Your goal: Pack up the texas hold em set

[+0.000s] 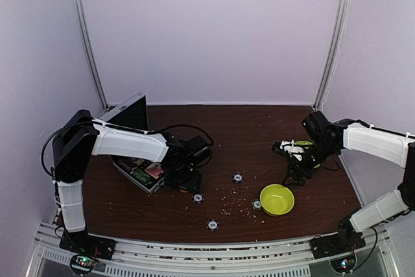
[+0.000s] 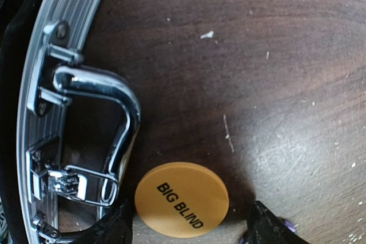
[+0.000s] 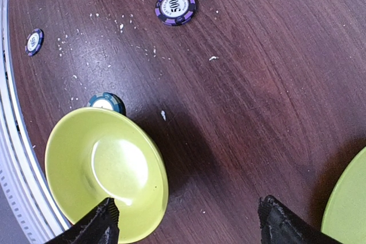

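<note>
The silver case (image 1: 137, 174) lies open at the left with its lid (image 1: 130, 112) up. In the left wrist view its ribbed rim (image 2: 40, 112) and metal handle (image 2: 117, 112) fill the left side. An orange "BIG BLIND" button (image 2: 182, 199) lies flat on the table beside the handle. My left gripper (image 2: 189, 231) is open, with one finger on each side of the button. My right gripper (image 3: 186, 227) is open and empty, above bare table beside the lime-green bowl. Striped chips lie loose: a purple one (image 3: 175, 7), a teal one (image 3: 107, 102) against the bowl, and others (image 1: 213, 224).
The lime-green bowl (image 3: 103, 170) sits near the front right (image 1: 277, 199). The edge of a lime-green plate (image 3: 349, 204) shows at the right. White crumbs dot the brown table. A metal rail (image 1: 214, 251) runs along the near edge.
</note>
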